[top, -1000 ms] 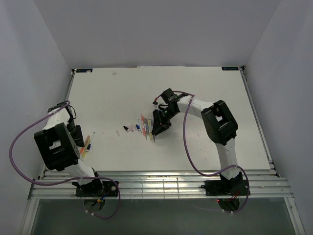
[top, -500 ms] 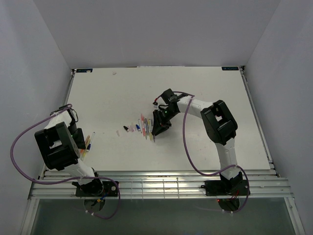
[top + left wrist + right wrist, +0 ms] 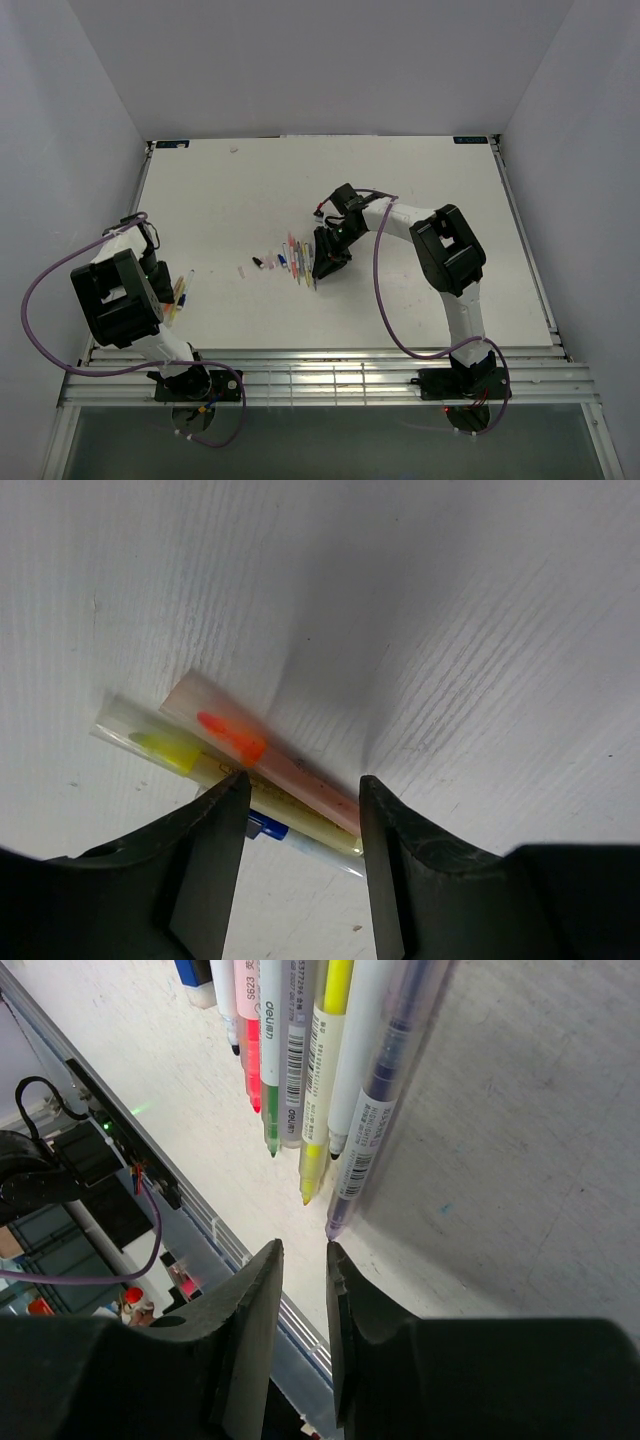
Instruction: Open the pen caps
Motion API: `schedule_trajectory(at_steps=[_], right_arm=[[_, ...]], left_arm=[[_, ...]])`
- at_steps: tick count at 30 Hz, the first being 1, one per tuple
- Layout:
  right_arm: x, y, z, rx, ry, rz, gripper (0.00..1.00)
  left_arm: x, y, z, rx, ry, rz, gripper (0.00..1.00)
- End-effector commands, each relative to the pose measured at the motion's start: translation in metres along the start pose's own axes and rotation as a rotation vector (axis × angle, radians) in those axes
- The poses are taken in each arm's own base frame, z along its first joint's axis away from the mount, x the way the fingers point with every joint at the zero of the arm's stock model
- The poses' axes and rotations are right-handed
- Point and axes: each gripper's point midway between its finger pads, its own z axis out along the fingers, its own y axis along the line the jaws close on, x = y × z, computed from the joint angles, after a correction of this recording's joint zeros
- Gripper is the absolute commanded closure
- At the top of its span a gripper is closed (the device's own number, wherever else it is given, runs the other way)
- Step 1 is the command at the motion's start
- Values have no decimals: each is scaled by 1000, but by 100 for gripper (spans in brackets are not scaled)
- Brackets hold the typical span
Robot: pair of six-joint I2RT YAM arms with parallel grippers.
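Pen caps [image 3: 262, 264] left of pens [image 3: 300, 265] on table [image 3: 230, 190]

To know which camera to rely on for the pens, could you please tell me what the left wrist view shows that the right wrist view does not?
Only the left wrist: an orange-tipped pen and a yellow-tipped pen, both under clear caps, side by side at the open left gripper. Only the right wrist: a row of uncapped pens, including a green pen, a yellow pen and a purple pen, plus the edge rail. Both: the white table.

Uncapped pens [image 3: 296, 1060] side by side, caps [image 3: 258, 263] nearby
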Motion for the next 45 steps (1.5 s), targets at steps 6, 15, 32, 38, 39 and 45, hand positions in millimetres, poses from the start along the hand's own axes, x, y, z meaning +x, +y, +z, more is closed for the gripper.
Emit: schedule_trajectory(at_steps=[6,15,32,38,39,45], right_arm=[[0,0,-1,-17,-2,-16,70],[0,-2,-1,-18,-3,-9,70],[2,-5,0,-15,0,-4,70],[2,-6,0,-12,0,-1,70],[2,-7,0,-12,1,0,70],[2,-9,1,-10,4,6,70]], left_arm=[[0,-12,-2,13,12,-150,42],[0,-6,3,-9,3,-142,44],[-5,-14,11,-36,-22,-150,59],[-10,-26,15,-46,-31,-163,59],[-12,-32,13,-38,-32,-165,60],[-12,-41,19,-59,-34,-164,69]])
